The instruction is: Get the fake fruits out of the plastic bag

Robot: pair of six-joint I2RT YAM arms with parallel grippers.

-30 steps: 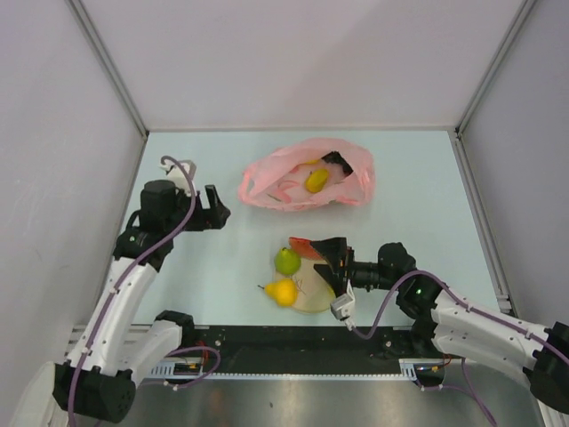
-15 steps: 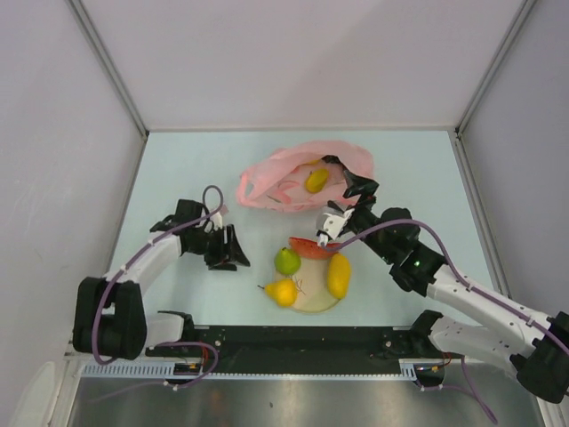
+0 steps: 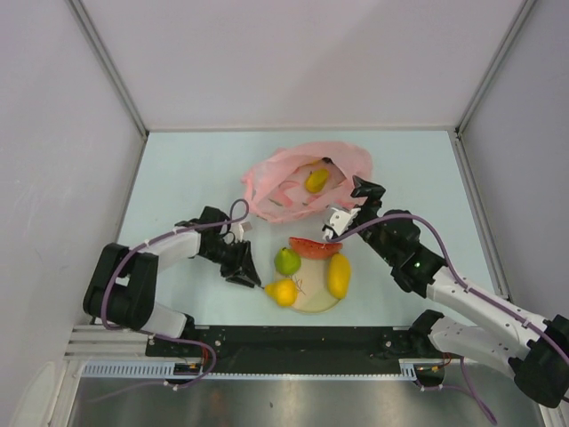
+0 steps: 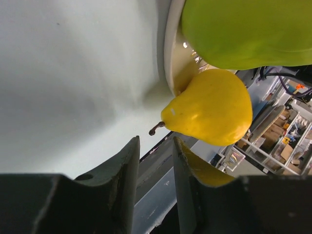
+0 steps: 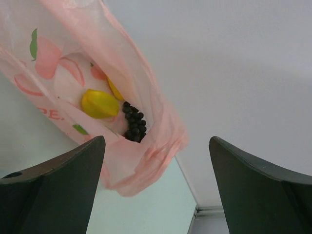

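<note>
1. Pink, crinkly bag [image 3: 293,173] lies at the far middle of the counter [image 3: 178,178], its mouth turned toward the right gripper [image 3: 360,189].
2. Inside the bag are a yellow fruit [image 3: 316,180] and, seen from the right wrist, a dark grape bunch [image 5: 133,122] just beside it.
3. The right gripper sits at the bag's right edge with its fingers [image 5: 53,190] spread wide — nothing between them.
4. Four fruits are out of the bag, on or at the cream plate [image 3: 313,304] near the counter's front: green pear [image 3: 286,261], yellow pear [image 3: 283,292], mango [image 3: 339,275] and watermelon slice [image 3: 313,247].
5. The green pear rests on the plate's left rim. The yellow pear lies at the same rim, its stem pointing off the plate.
6. The left gripper [image 3: 252,277] is low on the counter just left of the yellow pear — its fingers [image 4: 124,170] are drawn nearly together with only a slim gap, and it holds nothing.
</note>
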